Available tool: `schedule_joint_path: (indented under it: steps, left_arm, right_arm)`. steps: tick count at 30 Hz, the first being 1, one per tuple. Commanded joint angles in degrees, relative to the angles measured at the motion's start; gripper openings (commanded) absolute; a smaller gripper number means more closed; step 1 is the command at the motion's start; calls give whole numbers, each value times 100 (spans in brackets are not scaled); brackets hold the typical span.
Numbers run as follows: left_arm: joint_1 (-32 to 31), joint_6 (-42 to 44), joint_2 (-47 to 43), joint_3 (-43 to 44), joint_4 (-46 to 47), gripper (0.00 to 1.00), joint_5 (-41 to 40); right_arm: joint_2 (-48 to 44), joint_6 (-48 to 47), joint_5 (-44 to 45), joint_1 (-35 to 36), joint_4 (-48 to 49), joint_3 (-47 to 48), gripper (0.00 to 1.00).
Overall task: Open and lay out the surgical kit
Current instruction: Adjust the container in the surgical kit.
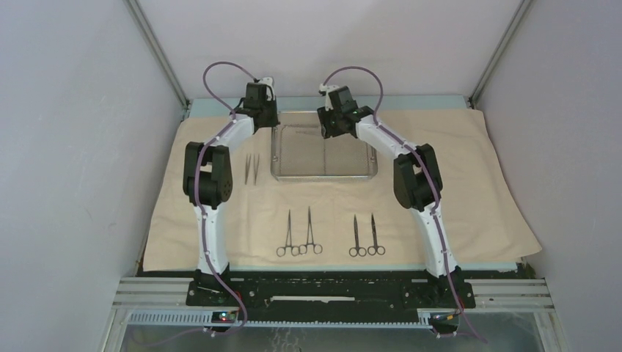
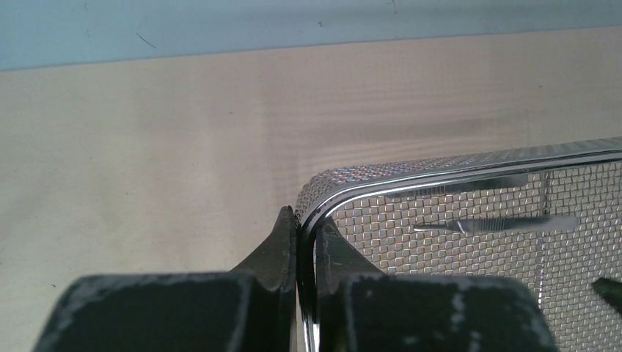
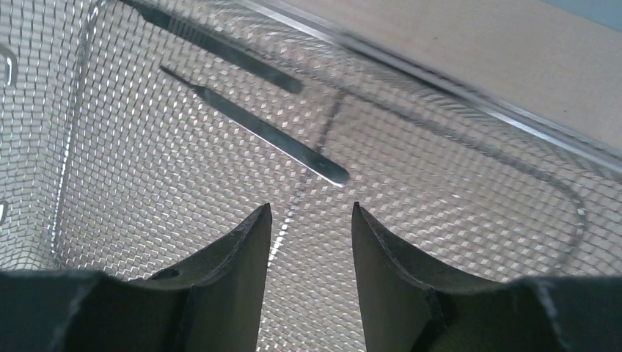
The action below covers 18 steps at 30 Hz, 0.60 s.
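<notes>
— Left tool (image 2: 306, 242)?
— Pinched together on the rim of the mesh tray (image 2: 455, 170), at its far-left corner.
— Right tool (image 3: 311, 213)?
— Parted about halfway, empty, poised over the tray's mesh floor, near two slim steel instruments (image 3: 257, 130) lying inside.
— Tray's place?
— Far middle of the spread cloth wrap (image 1: 455, 213) on the desk (image 1: 418, 102).
— Room around it?
— Bare cloth left of the gripped corner. Tweezers (image 1: 251, 169) just beside the tray's left edge. Four ring-handled instruments (image 1: 309, 229) in a row nearer the arms, in two close pairs.
</notes>
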Motion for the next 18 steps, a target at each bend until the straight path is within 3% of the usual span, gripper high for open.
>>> schedule_joint_path:
  steps: [1, 9, 18]
  left_arm:
    - [-14, 143, -594, -21, 709, 0, 236]
    - [-11, 176, -576, 3, 650, 0, 389]
    - [95, -11, 80, 718, -187, 0, 835]
  right_arm:
    - [177, -351, 918, 489, -16, 16, 53]
    - [650, -755, 1380, 855, -207, 316, 62]
    - [651, -641, 823, 799, -421, 385, 57]
